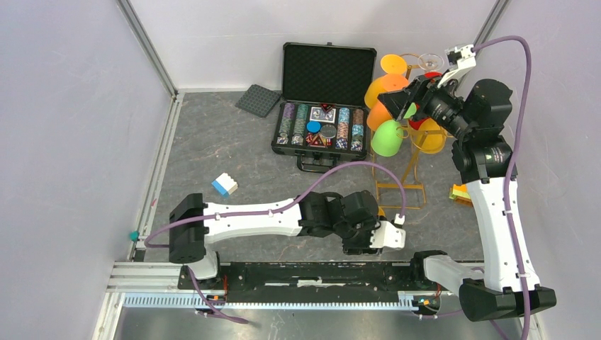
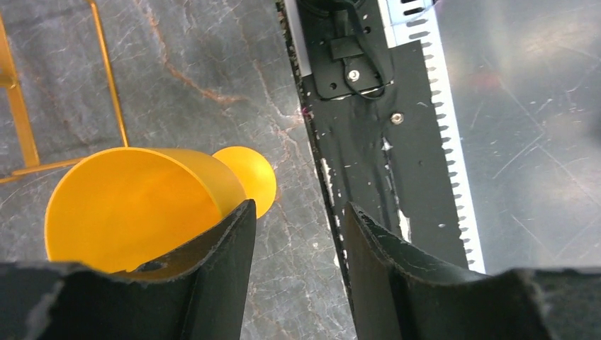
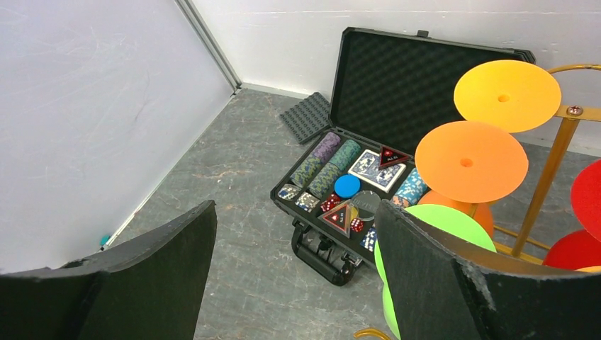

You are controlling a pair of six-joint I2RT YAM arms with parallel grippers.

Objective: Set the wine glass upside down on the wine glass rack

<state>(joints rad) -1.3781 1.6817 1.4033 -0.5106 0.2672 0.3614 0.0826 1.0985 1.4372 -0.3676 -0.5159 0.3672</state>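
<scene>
Left wrist view: the left gripper [image 2: 299,207] stands with its jaws partly apart, and only bare table [image 2: 212,57] and the black rail [image 2: 368,127] at the near edge show between them. The yellow wine glass [image 2: 127,205] stands upright on the table, outside the jaws. Its open bowl faces the camera and its round foot [image 2: 249,177] points away. One finger [image 2: 212,283] overlaps the bowl's rim, but I cannot tell whether it touches. The gold wires of the rack [image 2: 106,71] lie just beyond the glass.

Right wrist view: the right gripper [image 3: 296,205] is wide apart and holds nothing. It is raised and looks down on the open chip case [image 3: 397,78]. To its right, glasses hang upside down on the rack: a yellow foot [image 3: 507,94], an orange one [image 3: 471,161], a green bowl [image 3: 439,227] and red ones [image 3: 588,198].

Top view: the left arm reaches right along the near edge, and its wrist hides nearly all of the glass, which stands near the rack's base. The right arm is up at the rack's top, far right. A foam pad [image 1: 258,100] lies left of the case and a blue-white block [image 1: 225,185] lies mid-left.
</scene>
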